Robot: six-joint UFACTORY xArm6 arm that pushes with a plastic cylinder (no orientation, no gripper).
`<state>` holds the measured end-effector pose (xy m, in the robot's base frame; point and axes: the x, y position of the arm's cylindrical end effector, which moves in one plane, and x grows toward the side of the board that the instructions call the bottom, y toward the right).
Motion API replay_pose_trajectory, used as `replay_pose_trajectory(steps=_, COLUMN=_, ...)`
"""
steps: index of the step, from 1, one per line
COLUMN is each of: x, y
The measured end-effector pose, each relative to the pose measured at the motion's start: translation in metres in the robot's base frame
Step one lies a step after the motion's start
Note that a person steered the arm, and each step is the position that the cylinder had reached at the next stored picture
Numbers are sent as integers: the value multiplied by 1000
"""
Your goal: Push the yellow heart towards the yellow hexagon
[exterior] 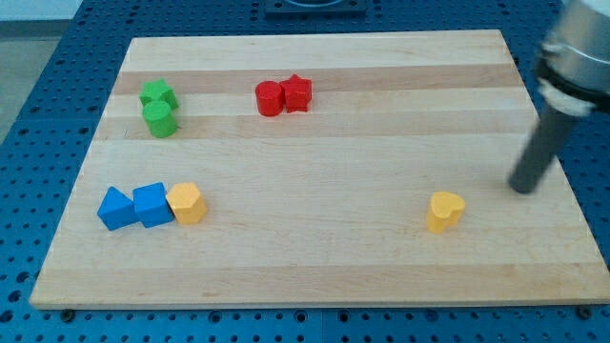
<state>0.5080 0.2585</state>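
1. The wooden board (315, 257) is the one thing that holds other things. All eight blocks sit on top of it. It lies on a blue table with holes (43, 95).
2. The yellow heart (445, 211) sits in the lower right part of the frame, all by itself.
3. The yellow hexagon (187, 203) sits far away in the lower left. It touches a blue block (152, 204) on its left side. Another blue block (115, 208) touches that one, so the three make a row. Their exact shapes are hard to make out.
4. Two green blocks (159, 108) sit in the upper left, one right behind the other and touching. I cannot tell their shapes for sure.
5. Two red blocks (283, 96) sit side by side near the top middle, touching. The left one looks round and the right one looks bumpy.
6. My tip (521, 190) is at the right side of the frame, to the upper right of the yellow heart. It is near the heart but not touching it.
7. The tool is just one dark rod, pointing straight down. It has nothing to spread or press together, and it holds nothing.
8. The grey arm part (572, 52) above the rod is blurry and cut off at the top right corner.
9. A dark thing at the very top edge is cut off, and I cannot tell what it is.
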Motion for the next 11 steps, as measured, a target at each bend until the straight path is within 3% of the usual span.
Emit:
replay_pose_trajectory(steps=1, x=31, y=-3)
replay_pose_trajectory(steps=3, x=19, y=-145)
replay_pose_trajectory(steps=5, x=25, y=-155)
replay_pose_trajectory(steps=10, x=2, y=-323)
replay_pose_trajectory(steps=11, x=-1, y=-301)
